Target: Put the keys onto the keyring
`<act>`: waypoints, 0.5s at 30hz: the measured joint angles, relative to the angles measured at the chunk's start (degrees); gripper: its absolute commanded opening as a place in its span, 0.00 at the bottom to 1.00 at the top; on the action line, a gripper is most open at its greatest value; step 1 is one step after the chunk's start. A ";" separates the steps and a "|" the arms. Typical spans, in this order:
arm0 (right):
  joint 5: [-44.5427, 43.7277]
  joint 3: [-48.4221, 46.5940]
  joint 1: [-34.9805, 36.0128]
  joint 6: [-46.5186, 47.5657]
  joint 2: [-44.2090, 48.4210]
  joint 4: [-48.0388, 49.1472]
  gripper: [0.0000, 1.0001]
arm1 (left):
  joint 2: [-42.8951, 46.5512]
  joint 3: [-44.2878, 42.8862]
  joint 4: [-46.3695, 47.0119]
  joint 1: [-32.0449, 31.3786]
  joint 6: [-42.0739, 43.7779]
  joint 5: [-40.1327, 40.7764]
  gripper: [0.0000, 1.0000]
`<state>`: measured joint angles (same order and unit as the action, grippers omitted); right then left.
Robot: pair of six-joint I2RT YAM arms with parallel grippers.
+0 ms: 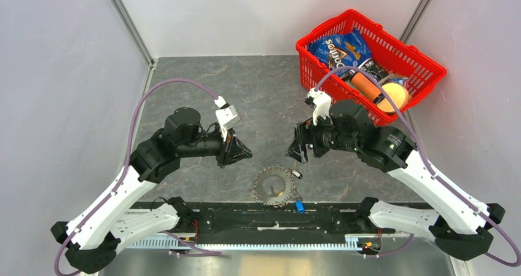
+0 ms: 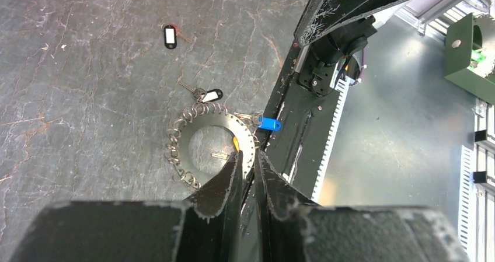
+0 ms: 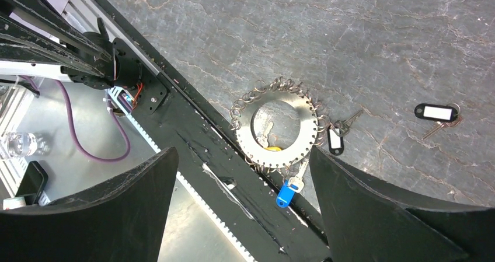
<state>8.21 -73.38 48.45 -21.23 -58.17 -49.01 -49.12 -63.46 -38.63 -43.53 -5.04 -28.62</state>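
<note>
The left hand hangs above the bench with its fingers almost together, a thin gap between the tips and nothing in it. The right hand faces it with its fingers spread wide, also holding nothing. The keyring lies flat on the bench below the gap between the two hands, close to the near edge; in the left wrist view it sits just past that hand's fingertips. A silver key with a yellow tag lies inside the ring's hole. A blue-headed key lies at the ring's near rim, on the black rail, its blade touching the rim; whether it is threaded on cannot be told. A black-tagged key lies just beside the rim on the right hand's side, and a second black tag lies apart from the ring, further that way. A red basket of groceries stands behind the right hand.
</note>
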 measured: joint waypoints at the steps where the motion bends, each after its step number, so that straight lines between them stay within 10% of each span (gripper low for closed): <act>1: 0.13 0.00 0.00 -0.02 0.02 0.00 0.90 | 0.00 0.00 0.00 0.00 0.00 -0.02 0.19; 15: -0.22 6.75 0.09 -1.29 0.17 -0.04 0.90 | -2.64 10.71 1.36 0.00 -8.41 7.58 0.40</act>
<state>7.99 -66.63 48.53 -22.52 -58.00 -49.06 -51.77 -52.75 -37.28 -43.53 -13.45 -21.04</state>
